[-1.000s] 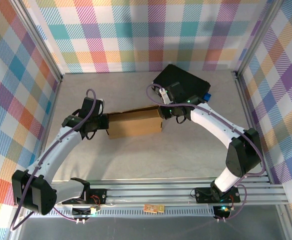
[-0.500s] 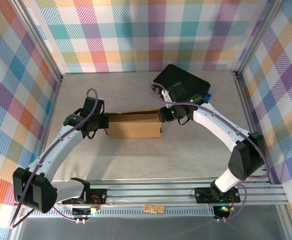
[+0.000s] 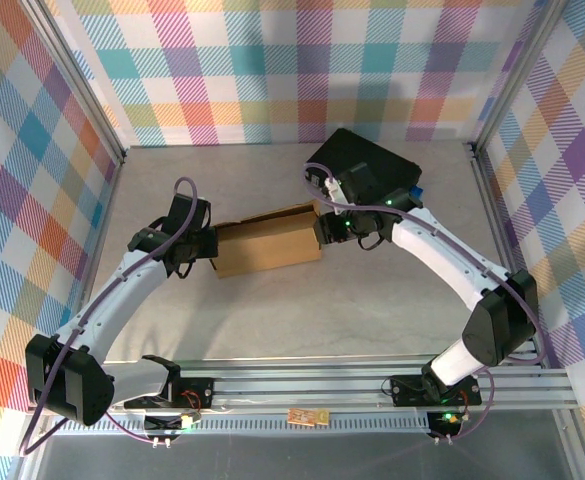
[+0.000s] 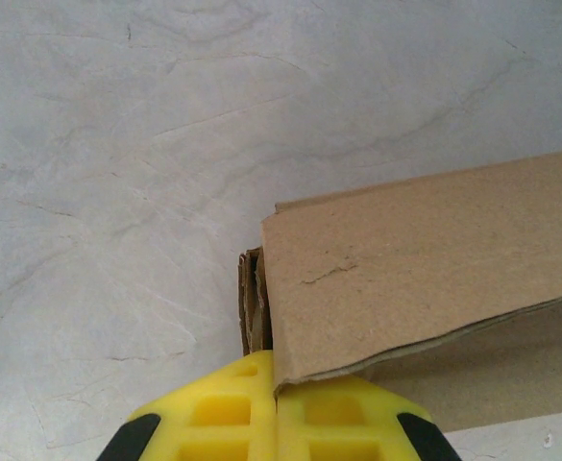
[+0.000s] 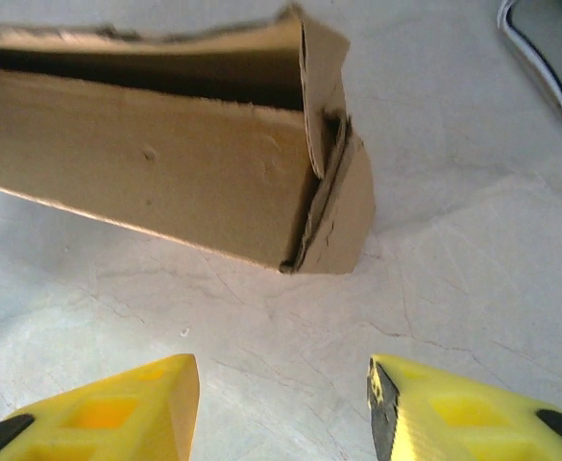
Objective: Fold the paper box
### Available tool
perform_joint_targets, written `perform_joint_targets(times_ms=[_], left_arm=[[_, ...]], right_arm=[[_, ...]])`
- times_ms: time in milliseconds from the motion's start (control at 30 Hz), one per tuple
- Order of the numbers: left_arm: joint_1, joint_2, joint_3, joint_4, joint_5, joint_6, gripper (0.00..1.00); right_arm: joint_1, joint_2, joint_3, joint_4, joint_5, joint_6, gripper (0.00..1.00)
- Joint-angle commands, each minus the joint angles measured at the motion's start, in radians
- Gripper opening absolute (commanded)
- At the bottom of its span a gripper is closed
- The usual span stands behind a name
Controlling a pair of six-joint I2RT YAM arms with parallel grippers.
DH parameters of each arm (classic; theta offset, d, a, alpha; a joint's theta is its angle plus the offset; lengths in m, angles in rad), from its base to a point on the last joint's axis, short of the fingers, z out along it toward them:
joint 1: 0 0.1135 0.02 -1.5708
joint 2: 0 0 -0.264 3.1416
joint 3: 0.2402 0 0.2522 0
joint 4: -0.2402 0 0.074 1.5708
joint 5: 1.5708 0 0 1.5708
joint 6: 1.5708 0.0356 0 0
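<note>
The paper box [image 3: 269, 243] is a brown cardboard box lying lengthwise on the table between the two arms. My left gripper [image 3: 210, 246] is at its left end. In the left wrist view the yellow fingers [image 4: 213, 413] press together, with an edge of the paper box [image 4: 425, 279] pinched in the seam of my left gripper [image 4: 279, 384]. My right gripper [image 3: 324, 228] stands open just off the box's right end. In the right wrist view its gap [image 5: 281, 403] holds nothing, and the flapped end of the paper box [image 5: 165, 182] lies beyond the tips, untouched.
A black hard case [image 3: 364, 170] lies behind the right gripper at the back of the table; its edge shows at the top right of the right wrist view [image 5: 549, 48]. Aluminium frame posts and plaid walls enclose the grey table [image 3: 302, 310].
My right gripper's jaws have spread wider, now clear of the box's right end. The box's right end has shifted slightly toward the back. My left gripper has stayed shut on the left end.
</note>
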Motion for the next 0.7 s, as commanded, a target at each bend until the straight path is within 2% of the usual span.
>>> perform_joint_targets(times_ms=[0, 167, 367, 500, 567, 633, 667], left_arm=[[-0.015, 0.031, -0.021, -0.152, 0.01, 0.001, 0.0], [-0.019, 0.031, -0.018, -0.154, 0.007, 0.001, 0.0], [-0.024, 0.037, -0.012, -0.152, -0.004, -0.003, 0.0], [-0.026, 0.04, -0.01, -0.152, -0.007, -0.006, 0.0], [-0.028, 0.042, -0.007, -0.152, -0.01, -0.006, 0.0], [-0.029, 0.043, -0.004, -0.152, -0.012, -0.006, 0.0], [-0.029, 0.043, -0.003, -0.151, -0.014, -0.008, 0.0]], right_arm=[[-0.02, 0.006, 0.086, -0.003, 0.006, -0.014, 0.49], [-0.083, 0.083, 0.223, -0.043, -0.067, 0.07, 0.49], [-0.111, 0.211, 0.404, -0.206, -0.153, 0.466, 0.54], [-0.132, 0.222, 0.389, -0.184, -0.257, 0.755, 0.68], [-0.143, 0.192, 0.317, -0.11, -0.338, 0.931, 0.73], [-0.143, 0.157, 0.254, -0.051, -0.362, 1.064, 0.83], [-0.144, 0.144, 0.224, -0.021, -0.381, 1.127, 0.85]])
